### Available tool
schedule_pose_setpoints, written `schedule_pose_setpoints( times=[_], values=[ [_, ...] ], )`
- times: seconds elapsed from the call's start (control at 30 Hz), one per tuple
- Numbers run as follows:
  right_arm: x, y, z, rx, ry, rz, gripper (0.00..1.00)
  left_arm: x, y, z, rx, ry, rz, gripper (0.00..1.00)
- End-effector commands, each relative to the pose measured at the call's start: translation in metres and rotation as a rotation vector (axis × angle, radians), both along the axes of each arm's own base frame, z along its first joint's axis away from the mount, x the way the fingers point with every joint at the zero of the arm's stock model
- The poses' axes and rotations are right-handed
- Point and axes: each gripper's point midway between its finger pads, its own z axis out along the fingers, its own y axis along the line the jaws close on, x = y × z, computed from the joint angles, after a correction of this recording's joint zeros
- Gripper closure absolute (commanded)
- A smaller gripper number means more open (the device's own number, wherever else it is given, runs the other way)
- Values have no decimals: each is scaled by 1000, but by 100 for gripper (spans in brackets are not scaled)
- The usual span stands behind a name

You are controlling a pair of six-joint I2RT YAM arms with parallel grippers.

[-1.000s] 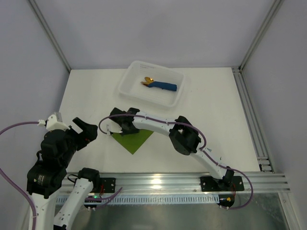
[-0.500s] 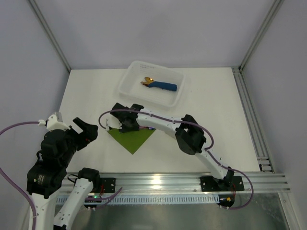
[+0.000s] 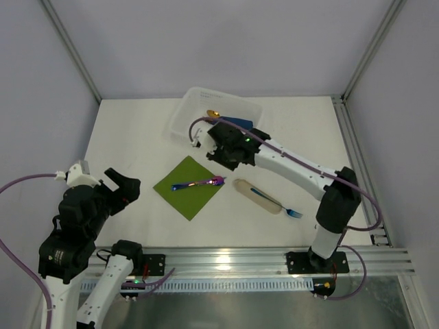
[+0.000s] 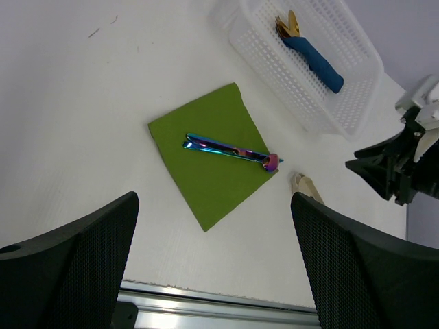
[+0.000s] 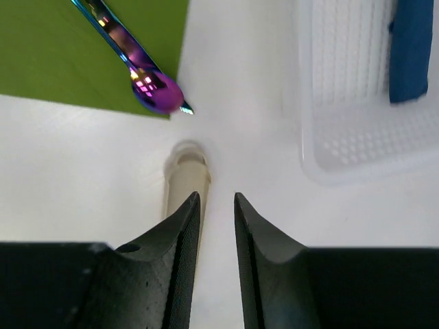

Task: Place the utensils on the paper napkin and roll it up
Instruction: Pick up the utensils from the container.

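Observation:
The olive-green paper napkin (image 3: 186, 200) (image 4: 206, 186) (image 5: 55, 62) lies flat near the front left of the table. Two iridescent utensils (image 3: 199, 183) (image 4: 230, 149) rest side by side across it, the spoon bowl (image 5: 149, 88) at the napkin's right corner. A third utensil, a blue-tinted fork (image 3: 276, 201), lies on the beige oblong piece (image 3: 248, 190) (image 5: 185, 171). My right gripper (image 3: 225, 159) (image 5: 216, 197) hovers between napkin and basket, its jaws a narrow gap apart and holding nothing. My left gripper (image 3: 118, 188) (image 4: 212, 274) hangs wide open near the front left, away from the napkin.
A white plastic basket (image 3: 180, 116) (image 4: 274, 75) (image 5: 343, 154) at the back holds a blue rolled napkin with gold cutlery (image 3: 233, 123) (image 4: 312, 58). An aluminium rail (image 3: 226, 260) runs along the near edge.
My right arm has pulled back from over the napkin toward the basket, uncovering the utensils on the sheet and the fork on the beige piece. The left arm has stayed put.

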Motion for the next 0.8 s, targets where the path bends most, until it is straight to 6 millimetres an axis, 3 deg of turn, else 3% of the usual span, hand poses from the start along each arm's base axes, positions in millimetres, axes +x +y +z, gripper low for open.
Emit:
schedule_pose_setpoints(
  times=[0.0,0.17,0.23,0.47,0.77],
  values=[
    [-14,-58,-17,-41,59,-229,70,2,-4,-2,-7,4,-15,7],
    [-36,-122,-40,-131,97,-392,71,6,-6,-5,-5,16,-27,7],
    [-44,-134,-46,-154,122,-432,73,7,-7,-8,-7,20,-30,7],
    [-65,-153,-72,-219,191,-442,74,9,-8,-11,-7,28,-33,7],
    [-72,-153,-101,-252,258,-408,77,8,-9,-11,-8,31,-36,7]
  ],
)
